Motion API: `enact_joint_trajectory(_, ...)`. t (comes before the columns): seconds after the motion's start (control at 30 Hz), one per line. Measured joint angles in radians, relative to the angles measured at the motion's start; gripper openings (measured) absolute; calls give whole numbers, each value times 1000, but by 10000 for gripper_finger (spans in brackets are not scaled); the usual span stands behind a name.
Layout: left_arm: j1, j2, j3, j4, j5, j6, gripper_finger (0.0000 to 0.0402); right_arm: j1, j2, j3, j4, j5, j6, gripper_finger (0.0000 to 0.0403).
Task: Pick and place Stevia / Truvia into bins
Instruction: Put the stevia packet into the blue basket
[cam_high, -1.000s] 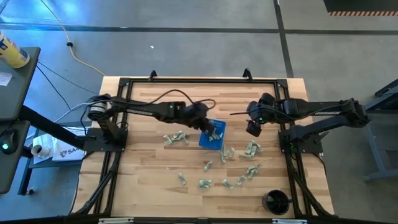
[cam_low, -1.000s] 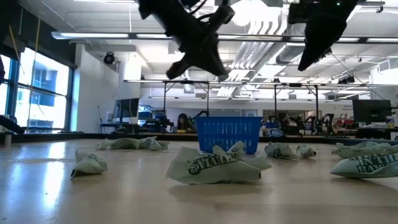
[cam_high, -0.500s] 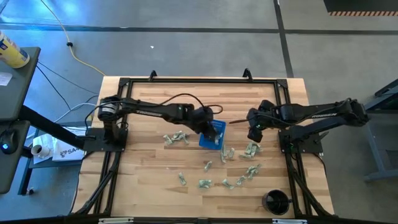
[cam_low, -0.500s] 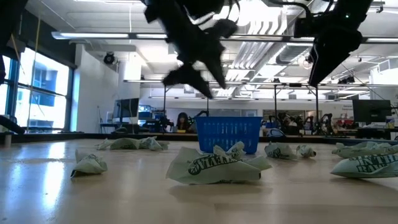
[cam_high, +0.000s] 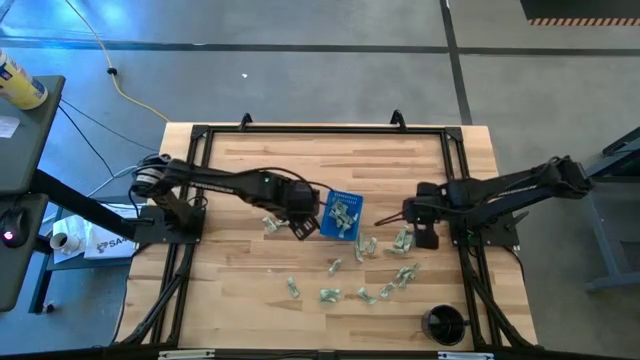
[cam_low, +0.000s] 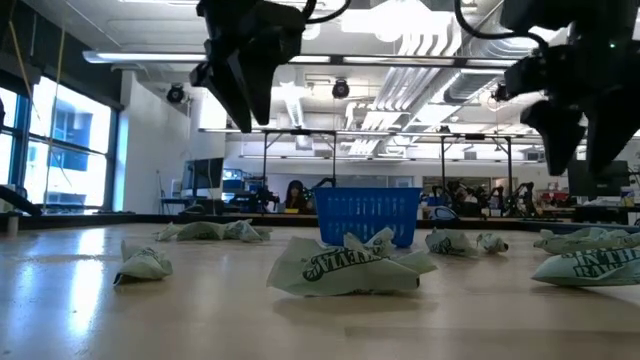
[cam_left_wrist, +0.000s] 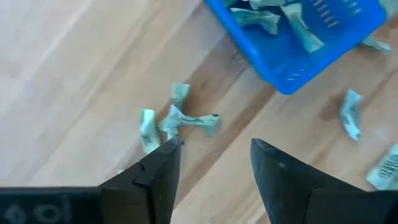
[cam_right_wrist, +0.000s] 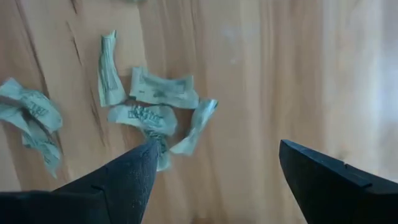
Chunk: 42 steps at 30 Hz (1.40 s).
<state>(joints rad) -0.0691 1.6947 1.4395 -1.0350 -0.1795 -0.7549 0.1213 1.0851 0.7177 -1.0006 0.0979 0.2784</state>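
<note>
The blue bin stands mid-table with several pale green sachets inside it. More Stevia sachets lie loose on the wood: a few left of the bin, a cluster to its right and others nearer the front edge. My left gripper hangs open just left of the bin, above the left sachets, with nothing between its fingers. My right gripper is open wide and empty, above the table beside the right cluster.
A round black cup stands at the table's near right corner. A black frame runs around the tabletop. Bare wood lies along the far side and at the near left.
My left gripper has opened above the bin, then gone toward the table's left and near edge, off the bin and over the sachets beside it. My right gripper, open throughout, has moved down and toward the near right, to the cluster right of the bin.
</note>
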Motion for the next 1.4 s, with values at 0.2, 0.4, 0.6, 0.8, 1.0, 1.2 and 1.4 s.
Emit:
enact_joint_trajectory(0.2, 5, 6, 0, -5, -8, -9, 206, 11, 0, -83, 142, -25, 155, 310)
enact_joint_trajectory(0.4, 3, 6, 0, -4, -7, -9, 194, 11, 0, -126, 196, -9, 217, 264)
enact_joint_trajectory(0.6, 4, 6, 0, -3, -22, -1, 189, 10, 18, -126, 199, 100, 330, 217)
enact_joint_trajectory(0.8, 3, 6, 0, -4, -45, 17, 188, 10, 90, -168, 267, 65, 427, 189)
enact_joint_trajectory(1.0, 4, 6, 0, -7, -52, 22, 188, 10, 144, -178, 237, 43, 472, 176)
enact_joint_trajectory(1.2, 4, 6, 0, -8, -69, 45, 188, 10, 178, -178, 253, 31, 497, 161)
enact_joint_trajectory(1.4, 4, 6, 0, -16, -76, 54, 188, 9, 241, -175, 313, -25, 514, 135)
